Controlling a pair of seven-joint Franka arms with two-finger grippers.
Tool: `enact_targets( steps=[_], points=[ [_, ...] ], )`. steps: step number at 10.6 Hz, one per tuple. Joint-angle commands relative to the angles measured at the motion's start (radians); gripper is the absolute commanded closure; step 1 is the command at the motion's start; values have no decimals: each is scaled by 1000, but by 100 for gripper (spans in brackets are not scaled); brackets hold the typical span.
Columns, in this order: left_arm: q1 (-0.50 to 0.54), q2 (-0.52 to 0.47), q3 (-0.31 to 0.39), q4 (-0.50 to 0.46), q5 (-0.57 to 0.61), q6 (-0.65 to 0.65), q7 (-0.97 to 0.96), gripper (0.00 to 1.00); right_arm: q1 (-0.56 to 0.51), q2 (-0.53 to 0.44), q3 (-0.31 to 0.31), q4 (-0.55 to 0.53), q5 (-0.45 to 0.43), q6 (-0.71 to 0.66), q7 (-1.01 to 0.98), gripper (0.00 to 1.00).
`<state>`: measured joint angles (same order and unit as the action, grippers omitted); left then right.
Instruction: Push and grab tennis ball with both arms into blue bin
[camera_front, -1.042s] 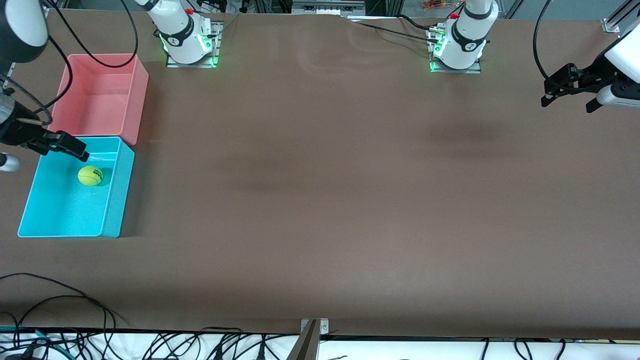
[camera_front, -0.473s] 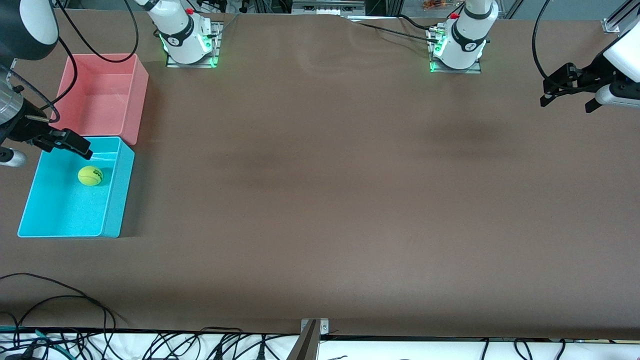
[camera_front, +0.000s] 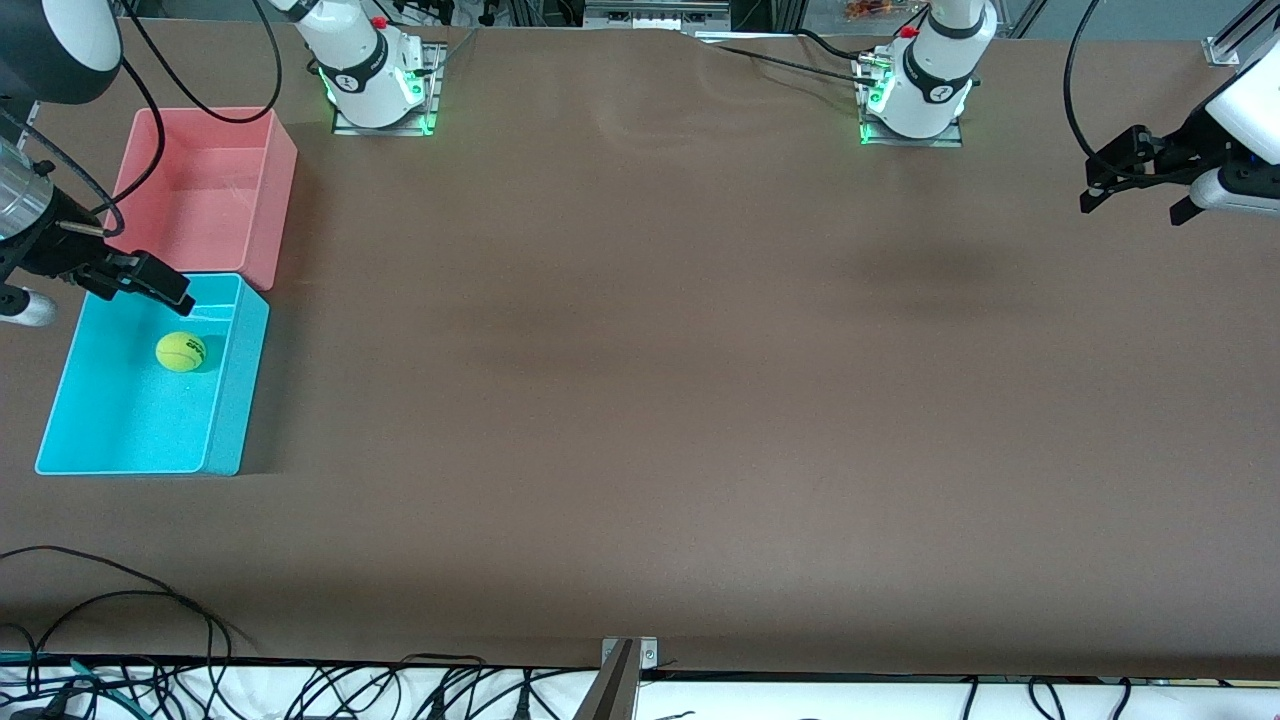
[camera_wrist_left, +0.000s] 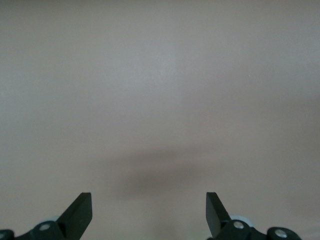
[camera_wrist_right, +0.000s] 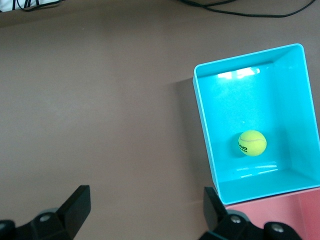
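Note:
The yellow-green tennis ball (camera_front: 181, 351) (camera_wrist_right: 252, 143) rests on the floor of the blue bin (camera_front: 235, 400) (camera_wrist_right: 207, 140), toward the end that touches the pink bin. My right gripper (camera_front: 150, 285) (camera_wrist_right: 145, 212) hangs open and empty in the air over the corner where the two bins meet, above the ball and clear of it. My left gripper (camera_front: 1137, 205) (camera_wrist_left: 149, 212) waits open and empty above bare table at the left arm's end. The left wrist view holds only brown table.
A pink bin (camera_front: 200, 190) (camera_wrist_right: 280, 215) stands against the blue bin, farther from the front camera. Both arm bases (camera_front: 380, 90) (camera_front: 915, 95) stand along the table's edge farthest from the front camera. Loose black cables (camera_front: 100, 620) lie at the edge nearest the front camera.
My right gripper has drifted a little toward the pink bin, away from the ball. The ball stays put in the blue bin and the left arm has barely moved.

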<state>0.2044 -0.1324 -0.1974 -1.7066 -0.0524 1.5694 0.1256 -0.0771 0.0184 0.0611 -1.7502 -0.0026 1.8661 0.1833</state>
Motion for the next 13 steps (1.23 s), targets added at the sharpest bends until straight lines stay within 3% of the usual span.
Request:
enact_targets(
  steps=[1, 3, 7, 10, 13],
  points=[
    [0, 16, 0, 35, 3, -25, -8, 0, -24, -21, 14, 31, 26, -53, -1, 0],
    [-2, 16, 0, 35, 3, -25, -9, 0, -27, -20, 13, 32, 62, -47, -5, 0],
    [3, 16, 0, 35, 3, -25, -7, 0, -32, -21, 14, 58, 64, -51, -54, 0],
    [1, 16, 0, 35, 3, -25, -7, 0, -32, -23, 20, 100, 72, -97, -209, 0],
    [3, 16, -2, 35, 3, -25, -7, 0, -33, -21, 19, 112, 72, -85, -208, 0]
  ],
)
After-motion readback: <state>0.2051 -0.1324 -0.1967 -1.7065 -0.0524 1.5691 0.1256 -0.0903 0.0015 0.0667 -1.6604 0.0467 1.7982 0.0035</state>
